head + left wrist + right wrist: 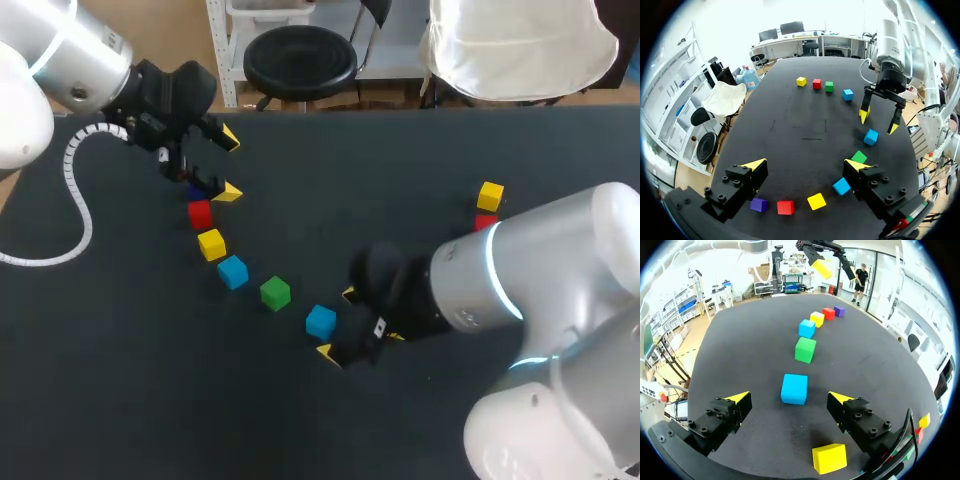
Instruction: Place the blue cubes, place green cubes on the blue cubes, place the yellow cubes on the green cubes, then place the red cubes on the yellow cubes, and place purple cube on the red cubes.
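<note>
Blue in colour, the first blue cube (794, 389) is seen near the middle of the table (320, 180), between and slightly ahead of the fingers of the right gripper (789, 398). These fingers are spread apart, with the yellow tips on its two sides, and the cube is not touched by them.

From this cube a curved row is drawn towards the far left corner of the surface: a green cube (275, 292), a second blue cube (232, 271), a yellow cube (211, 244), a red cube (200, 213) and, at the end, a purple cube (758, 204). All six are laid singly on the surface, near one another but apart, and none is stacked.

The left gripper (805, 164) is held over the far-left end of this row, its fingers wide apart and nothing gripped. The purple, red and yellow cubes are seen under it.

Another row of four is placed nearer the right edge: a second yellow cube (801, 81), a second red cube (816, 83), a second green cube (829, 86) and a third blue cube (847, 94). In the head view the last two are covered by the right arm (540, 290).

A third yellow cube (829, 458) is seen just beside one finger of the right gripper.
</note>
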### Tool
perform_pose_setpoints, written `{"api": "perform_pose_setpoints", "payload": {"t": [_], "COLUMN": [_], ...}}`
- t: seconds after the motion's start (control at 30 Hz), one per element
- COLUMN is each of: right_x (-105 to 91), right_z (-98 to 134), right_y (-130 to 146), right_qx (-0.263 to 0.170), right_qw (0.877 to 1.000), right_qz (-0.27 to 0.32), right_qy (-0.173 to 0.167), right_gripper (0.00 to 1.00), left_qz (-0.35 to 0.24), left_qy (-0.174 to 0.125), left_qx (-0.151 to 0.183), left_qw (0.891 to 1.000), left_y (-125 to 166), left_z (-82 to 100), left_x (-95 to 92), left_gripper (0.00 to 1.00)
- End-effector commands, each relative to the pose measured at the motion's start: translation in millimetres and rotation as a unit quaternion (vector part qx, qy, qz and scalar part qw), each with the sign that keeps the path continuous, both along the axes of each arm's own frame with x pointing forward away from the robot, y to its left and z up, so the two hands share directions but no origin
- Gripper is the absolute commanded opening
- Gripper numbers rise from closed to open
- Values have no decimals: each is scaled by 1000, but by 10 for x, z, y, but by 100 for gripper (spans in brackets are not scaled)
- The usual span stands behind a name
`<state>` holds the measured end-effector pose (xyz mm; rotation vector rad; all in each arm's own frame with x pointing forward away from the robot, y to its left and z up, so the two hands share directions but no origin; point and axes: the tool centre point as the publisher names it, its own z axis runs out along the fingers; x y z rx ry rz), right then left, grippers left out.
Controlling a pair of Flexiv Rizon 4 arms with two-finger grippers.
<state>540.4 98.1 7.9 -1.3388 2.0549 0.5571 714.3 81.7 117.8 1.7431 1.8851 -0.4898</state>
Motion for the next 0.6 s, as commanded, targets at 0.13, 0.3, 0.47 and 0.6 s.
{"api": "perform_pose_setpoints", "payload": {"t": [0.13,0.3,0.47,0.6], "right_x": [90,175,230,263], "right_z": [65,32,-68,-133], "right_y": [32,75,97,115], "right_qx": [-4,-13,-12,-14], "right_qw": [1000,1000,1000,999], "right_qz": [3,6,4,2], "right_qy": [1,10,22,31], "right_gripper": [100,100,100,100], "left_qz": [0,0,0,0], "left_qy": [1,1,1,1], "left_qx": [1,1,1,1], "left_qw": [1000,1000,1000,1000], "left_y": [1,1,1,1], "left_z": [4,4,4,4], "left_x": [0,0,0,0], "left_gripper": [100,100,100,100]}}
